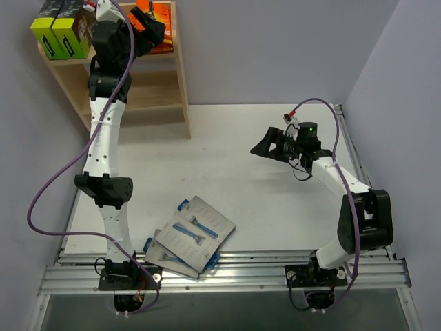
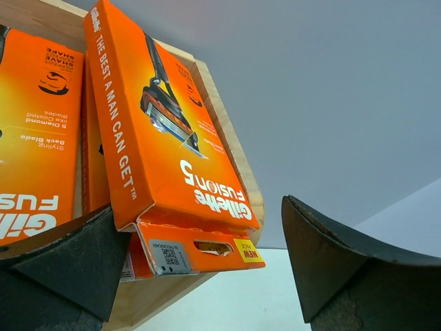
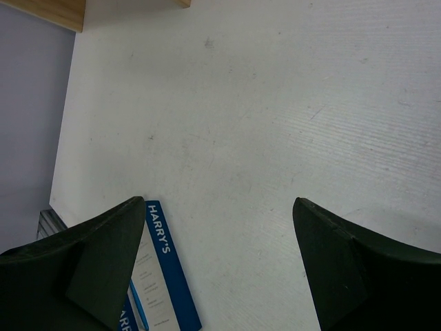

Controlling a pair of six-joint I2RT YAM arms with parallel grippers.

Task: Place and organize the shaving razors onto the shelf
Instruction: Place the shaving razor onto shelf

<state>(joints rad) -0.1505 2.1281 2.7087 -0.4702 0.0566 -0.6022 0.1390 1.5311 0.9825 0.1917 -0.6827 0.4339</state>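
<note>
The light wood shelf [image 1: 165,89] stands at the far left. Black boxes with lime-green sides [image 1: 58,29] sit on the left of its top tier and orange packs [image 1: 157,21] on the right. My left gripper [image 1: 148,31] is open at those orange packs. In the left wrist view one orange pack [image 2: 165,138] leans between the open fingers [image 2: 69,262], with another orange pack [image 2: 34,138] beside it, and the right finger is well apart. Overlapping grey cards [image 1: 196,234] lie on the table near the front. My right gripper [image 1: 265,146] hovers open and empty over the table, a grey card's blue edge [image 3: 162,276] by its left finger.
Metal rails [image 1: 227,272] run along the near edge by the arm bases. Grey walls close the back and right side. The shelf's lower tier [image 1: 148,93] shows bare wood. A shelf corner [image 3: 48,10] appears at the top of the right wrist view.
</note>
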